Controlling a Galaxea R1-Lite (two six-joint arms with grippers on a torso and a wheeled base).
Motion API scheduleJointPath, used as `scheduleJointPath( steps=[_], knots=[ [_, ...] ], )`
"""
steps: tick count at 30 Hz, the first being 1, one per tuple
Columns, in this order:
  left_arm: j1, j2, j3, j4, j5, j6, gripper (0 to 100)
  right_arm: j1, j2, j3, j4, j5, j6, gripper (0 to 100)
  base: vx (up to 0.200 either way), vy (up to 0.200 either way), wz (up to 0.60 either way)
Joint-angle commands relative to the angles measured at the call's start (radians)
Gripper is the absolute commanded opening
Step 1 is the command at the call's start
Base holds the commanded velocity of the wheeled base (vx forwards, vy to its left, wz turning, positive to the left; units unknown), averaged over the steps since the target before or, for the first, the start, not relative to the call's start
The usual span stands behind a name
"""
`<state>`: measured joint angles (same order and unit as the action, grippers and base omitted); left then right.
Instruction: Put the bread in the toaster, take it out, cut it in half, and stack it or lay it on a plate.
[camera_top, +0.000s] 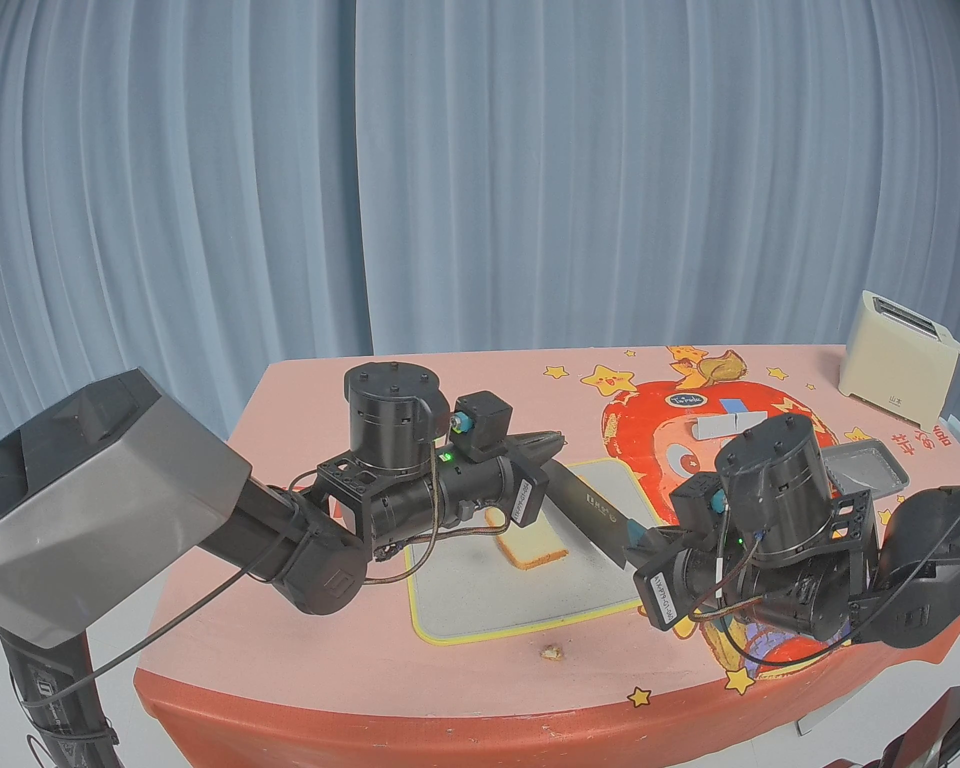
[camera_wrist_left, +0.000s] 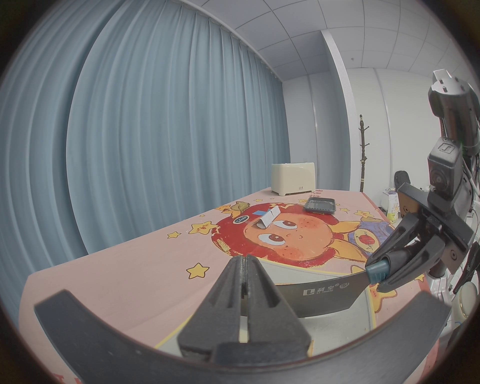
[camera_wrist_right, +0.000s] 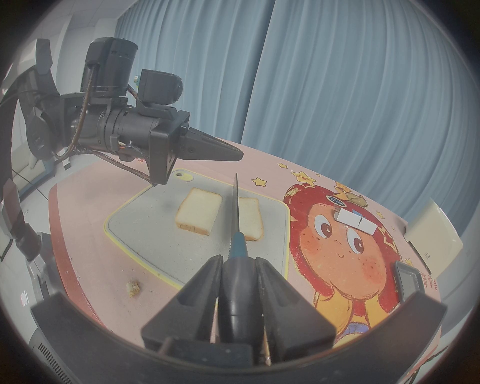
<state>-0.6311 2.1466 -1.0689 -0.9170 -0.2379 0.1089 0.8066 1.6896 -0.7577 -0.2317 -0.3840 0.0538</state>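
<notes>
Pink-clothed table (camera_top: 330, 400): right gripper (camera_wrist_right: 238, 260) clamps dark knife (camera_wrist_right: 235, 210) over pale bread slice (camera_wrist_right: 199, 211), left gripper (camera_wrist_left: 246, 260) closed empty; halving likely needs centred downward press.

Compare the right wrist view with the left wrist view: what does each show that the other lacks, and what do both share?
Right wrist view, not the left: two bread pieces lying side by side and a crumb on the tablecloth. Left wrist view, not the right: a coat stand and ceiling tiles. Both: the knife in the right end effector, the cutting board, the toaster and a dark tray.
</notes>
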Motion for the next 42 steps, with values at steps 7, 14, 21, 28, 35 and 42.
scheduleJointPath(
  steps=[7,14,21,28,35,42],
  knots=[
    [0.001,-0.036,0.027,-0.003,0.0,0.002,0,0.014,0.004,0.004,-0.006,-0.003,0.0,0,0.0,0.0,0.0],
    [0.002,-0.09,0.067,-0.04,0.003,0.002,0,0.013,-0.001,0.003,-0.009,-0.001,0.004,0,0.0,0.0,0.0],
    [0.03,-0.2,0.164,-0.045,0.017,0.003,0,0.003,-0.008,0.003,-0.009,-0.001,0.008,0,0.0,0.0,0.0],
    [0.137,-0.336,0.323,-0.072,0.037,0.002,0,-0.01,-0.027,-0.011,-0.009,-0.003,0.015,0,0.0,0.0,0.0],
    [0.292,-0.476,0.56,-0.186,0.037,0.0,0,-0.044,-0.027,0.0,-0.067,-0.003,0.014,0,0.0,0.0,0.0],
    [0.384,-0.699,0.753,-0.209,0.084,-0.005,0,-0.05,-0.048,0.011,-0.07,-0.009,0.015,0,0.0,0.0,0.0]
  ],
)
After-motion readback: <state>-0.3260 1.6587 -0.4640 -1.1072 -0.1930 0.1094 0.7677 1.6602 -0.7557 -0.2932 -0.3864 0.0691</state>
